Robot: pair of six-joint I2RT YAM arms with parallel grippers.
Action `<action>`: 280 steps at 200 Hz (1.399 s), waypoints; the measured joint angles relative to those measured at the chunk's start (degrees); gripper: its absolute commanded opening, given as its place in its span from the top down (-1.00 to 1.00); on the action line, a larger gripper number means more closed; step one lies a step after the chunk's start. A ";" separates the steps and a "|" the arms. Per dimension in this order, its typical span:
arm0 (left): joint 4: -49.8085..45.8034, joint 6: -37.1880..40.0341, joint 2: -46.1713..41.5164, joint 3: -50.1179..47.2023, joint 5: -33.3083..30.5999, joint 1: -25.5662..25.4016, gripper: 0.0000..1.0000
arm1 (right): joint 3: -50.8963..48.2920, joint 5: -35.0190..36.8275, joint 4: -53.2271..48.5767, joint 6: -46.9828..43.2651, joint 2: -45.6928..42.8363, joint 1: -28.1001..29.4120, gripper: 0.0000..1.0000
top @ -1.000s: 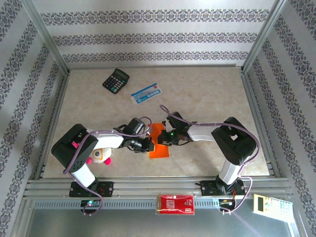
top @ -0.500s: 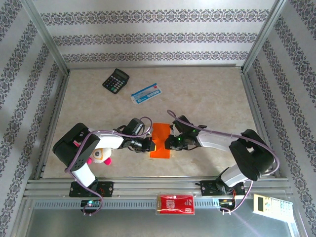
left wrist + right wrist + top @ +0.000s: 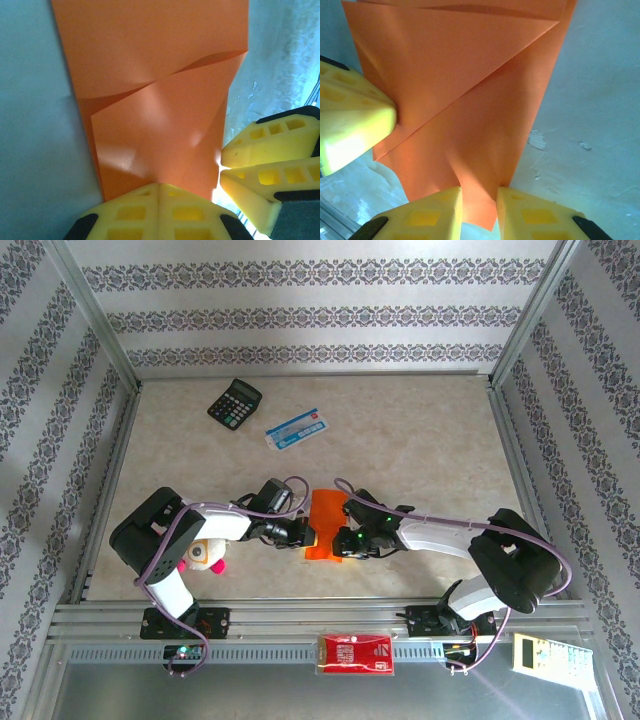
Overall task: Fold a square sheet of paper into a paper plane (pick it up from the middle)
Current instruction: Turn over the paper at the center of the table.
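Tightly clamping creased bright orange paper sheet (image 3: 328, 512) in left jaws, straddling it with narrowly parted right jaws, well apart from black calculator (image 3: 234, 403).

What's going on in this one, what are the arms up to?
Both arms are working a partly folded orange sheet that lies flat on the table, in front of them. It already shows diagonal creases but is not yet a plane. The left gripper, jaws shut, has its tip at one side of the sheet. The right gripper sits opposite, jaws slightly apart with a corner of the paper between them.
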 measured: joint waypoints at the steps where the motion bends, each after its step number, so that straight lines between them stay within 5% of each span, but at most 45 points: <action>1: 0.00 0.00 0.00 0.00 0.00 0.00 1.00 | 0.00 0.00 0.02 0.00 0.00 0.02 0.48; 181: 0.00 -0.02 0.00 -0.02 0.02 0.00 1.00 | -8.41 -3.41 21.62 3.28 -3.04 -1.99 0.02; 280: -0.07 -0.04 0.00 0.02 0.00 0.00 1.00 | -16.83 2.01 29.14 10.95 -10.75 1.60 0.20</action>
